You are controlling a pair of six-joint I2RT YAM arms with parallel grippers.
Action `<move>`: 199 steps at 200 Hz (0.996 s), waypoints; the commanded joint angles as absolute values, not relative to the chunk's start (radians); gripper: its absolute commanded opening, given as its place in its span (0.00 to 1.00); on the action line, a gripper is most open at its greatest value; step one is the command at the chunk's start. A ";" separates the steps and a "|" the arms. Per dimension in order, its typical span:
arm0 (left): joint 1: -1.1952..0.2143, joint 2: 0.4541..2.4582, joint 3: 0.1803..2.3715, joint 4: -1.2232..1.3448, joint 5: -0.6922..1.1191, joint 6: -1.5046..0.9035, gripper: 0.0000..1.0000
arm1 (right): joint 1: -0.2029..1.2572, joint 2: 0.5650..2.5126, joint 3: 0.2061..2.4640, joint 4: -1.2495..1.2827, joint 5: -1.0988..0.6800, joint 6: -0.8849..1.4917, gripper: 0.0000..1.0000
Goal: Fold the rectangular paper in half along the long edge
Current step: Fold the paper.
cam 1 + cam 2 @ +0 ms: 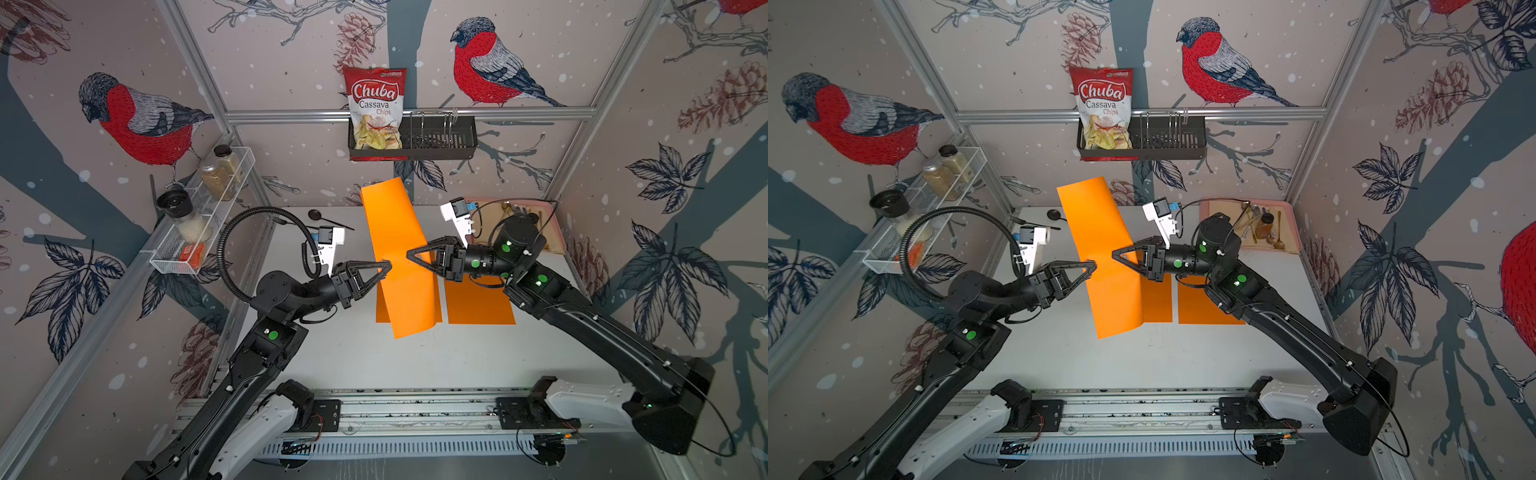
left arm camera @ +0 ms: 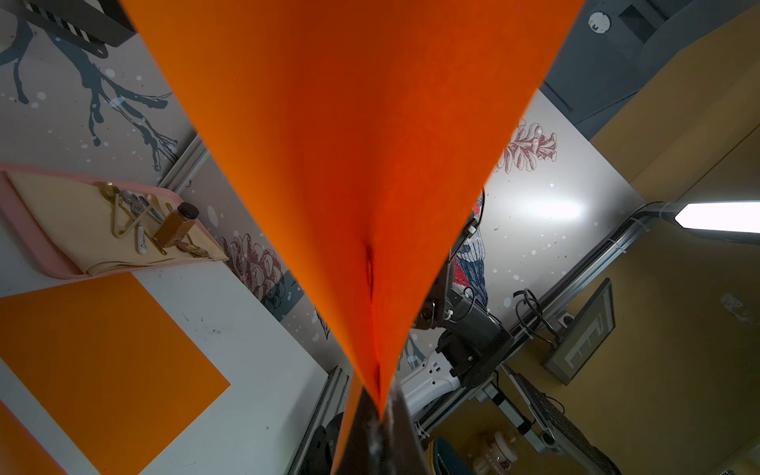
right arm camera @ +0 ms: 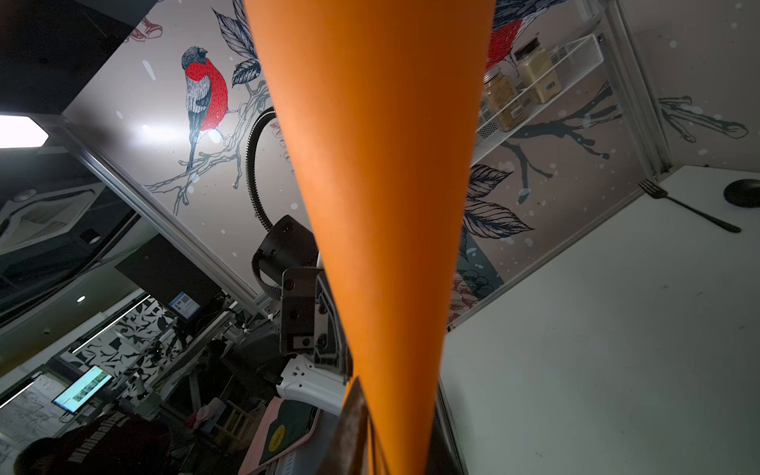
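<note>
i'm holding the paper [image 1: 395, 232] aloft, left claw [image 1: 388, 266] and right claw [image 1: 409, 254] pinching it near its middle — next, probably bringing its long edges together evenly.

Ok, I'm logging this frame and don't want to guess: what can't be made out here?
grip of the right gripper: the raised orange sheet fills the gap between its fingers in the right wrist view.
the flat sheet beneath it: mostly covered by it in both top views.
print on the orange box in the wire shelf: too small in both top views.
</note>
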State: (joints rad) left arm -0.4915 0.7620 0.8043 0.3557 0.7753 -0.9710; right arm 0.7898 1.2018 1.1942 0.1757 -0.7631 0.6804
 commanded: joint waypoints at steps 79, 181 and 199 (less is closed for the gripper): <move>-0.491 0.757 0.809 0.386 0.779 -0.973 0.00 | 0.761 1.178 1.183 0.235 -0.798 0.698 0.02; -0.491 0.755 0.810 0.392 0.779 -0.976 0.00 | 0.723 1.143 1.173 0.221 -0.867 0.690 0.00; -0.491 0.756 0.811 0.396 0.780 -0.977 0.00 | 0.717 1.138 1.181 0.205 -0.880 0.675 0.14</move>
State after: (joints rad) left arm -0.4927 0.7567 0.8047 0.3557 0.7815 -0.9714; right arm 0.7223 1.1484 1.1717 0.2043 -0.8452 0.7044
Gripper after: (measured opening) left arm 0.048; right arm 0.077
